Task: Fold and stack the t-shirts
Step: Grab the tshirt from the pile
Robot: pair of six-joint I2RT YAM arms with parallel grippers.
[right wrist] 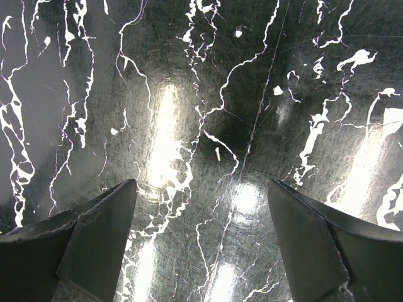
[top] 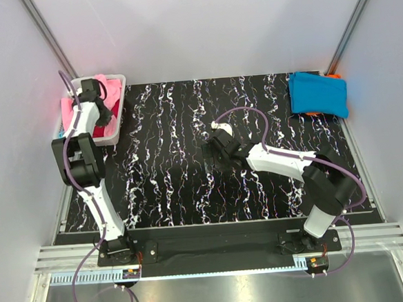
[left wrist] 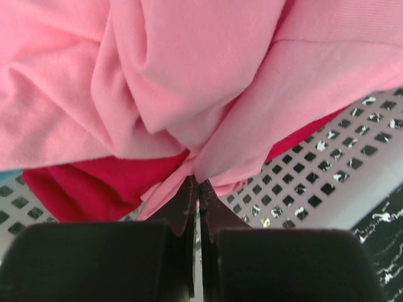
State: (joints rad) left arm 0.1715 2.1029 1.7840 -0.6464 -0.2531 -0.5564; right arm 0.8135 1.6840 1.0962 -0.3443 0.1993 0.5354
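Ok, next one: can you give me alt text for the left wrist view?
The left tool is shut on a fold of the light pink t-shirt, which fills the upper frame in bunched folds. A crimson red t-shirt lies under it in the white lattice basket.

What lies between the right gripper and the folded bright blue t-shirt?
Nothing on the table: in the top view only bare black marbled tabletop runs from the right gripper to the folded bright blue t-shirt, under the arm's own purple cable loop.
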